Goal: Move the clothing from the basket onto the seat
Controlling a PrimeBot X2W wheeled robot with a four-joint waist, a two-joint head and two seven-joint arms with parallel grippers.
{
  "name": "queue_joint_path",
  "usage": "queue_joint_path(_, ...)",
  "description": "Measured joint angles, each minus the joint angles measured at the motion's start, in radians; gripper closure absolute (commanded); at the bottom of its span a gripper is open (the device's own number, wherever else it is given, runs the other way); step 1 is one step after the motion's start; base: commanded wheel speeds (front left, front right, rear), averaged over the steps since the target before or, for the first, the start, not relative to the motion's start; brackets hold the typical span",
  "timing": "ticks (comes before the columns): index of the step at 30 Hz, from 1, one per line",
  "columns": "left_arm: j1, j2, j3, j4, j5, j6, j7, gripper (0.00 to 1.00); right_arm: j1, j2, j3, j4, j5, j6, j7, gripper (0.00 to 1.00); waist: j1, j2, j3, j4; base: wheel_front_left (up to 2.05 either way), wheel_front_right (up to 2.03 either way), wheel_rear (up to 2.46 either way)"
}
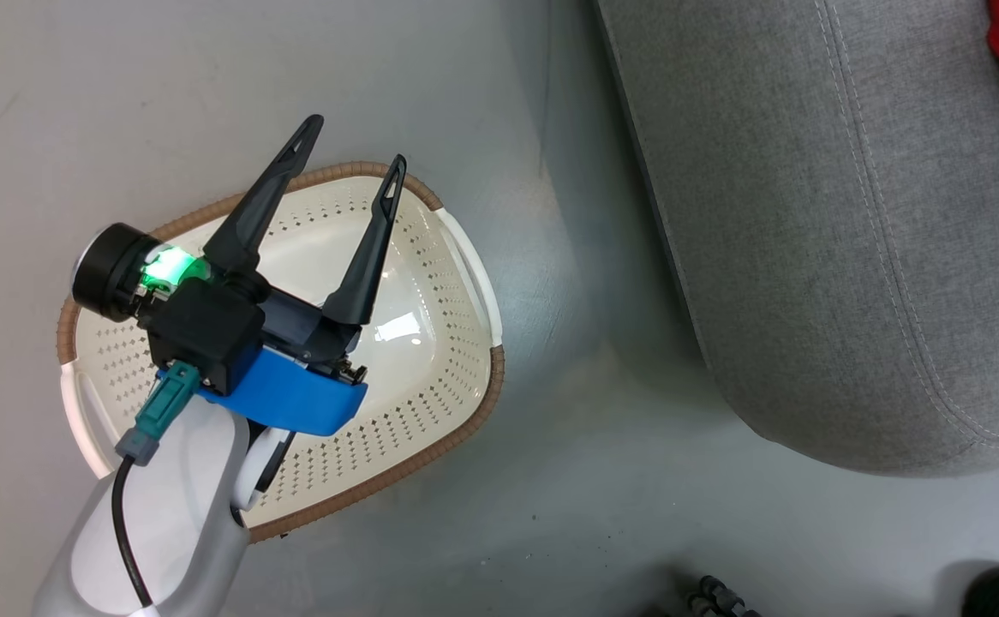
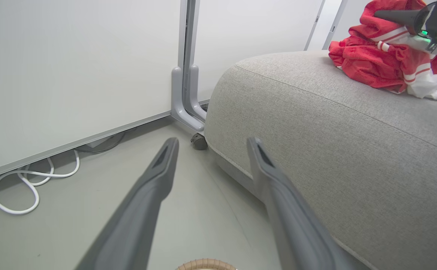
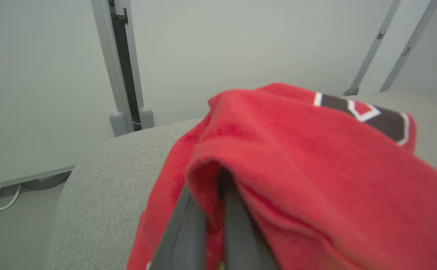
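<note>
With the basket [image 1: 465,420] looking bare and the seat [image 1: 808,214] carrying the heaped clothing [image 2: 376,63], best to let go fully, then lift straight off so no fold trails along
Left claw [image 1: 356,140] hangs released and empty above the basket, fingers angled towards the seat; right claw [image 3: 211,198] reaches over the cushion, clenched on a red fold, tips buried in cloth

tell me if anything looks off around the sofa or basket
Nothing looks spilled or damaged. The clothing sits in a crumpled heap on the seat, with the right gripper shut on it. The basket stands upright. A white cable lies in loose loops.
</note>
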State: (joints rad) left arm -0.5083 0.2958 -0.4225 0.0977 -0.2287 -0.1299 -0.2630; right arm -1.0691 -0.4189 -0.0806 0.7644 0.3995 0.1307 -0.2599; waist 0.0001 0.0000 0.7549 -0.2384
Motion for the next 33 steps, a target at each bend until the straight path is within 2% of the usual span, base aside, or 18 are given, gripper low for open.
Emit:
queue_joint_path(1,0.000,0.000,0.001,0.000,0.000,0.000,0.000,0.00,0.000,0.000,0.002,0.001,0.000,0.000,0.000,0.00,-0.0001,0.0000,-0.001,0.000,0.00,0.00,0.00)
queue_joint_path(13,-0.001,-0.009,0.012,0.002,-0.001,0.000,0.000,0.00,0.009,0.001,0.030,-0.005,0.011,0.000,-0.001,0.00,-0.0001,0.0000,-0.018,-0.002,0.00,0.00,0.00)
queue_joint_path(19,0.012,-0.033,0.016,0.008,-0.010,0.000,0.000,0.00,0.038,-0.009,0.045,0.000,0.006,0.000,-0.001,0.00,-0.0001,0.0000,-0.063,0.007,0.00,0.00,0.00)
queue_joint_path(26,0.077,-0.077,0.031,0.038,-0.021,0.000,0.000,0.00,0.116,-0.011,0.084,-0.001,-0.032,0.000,-0.001,0.00,-0.0001,0.0001,-0.166,0.022,0.00,0.00,0.00)
queue_joint_path(33,0.179,-0.131,0.063,0.089,-0.041,0.000,0.000,0.00,0.222,-0.001,0.122,-0.001,-0.021,0.000,-0.001,0.00,-0.0002,0.0001,-0.312,0.041,0.00,0.00,0.00)
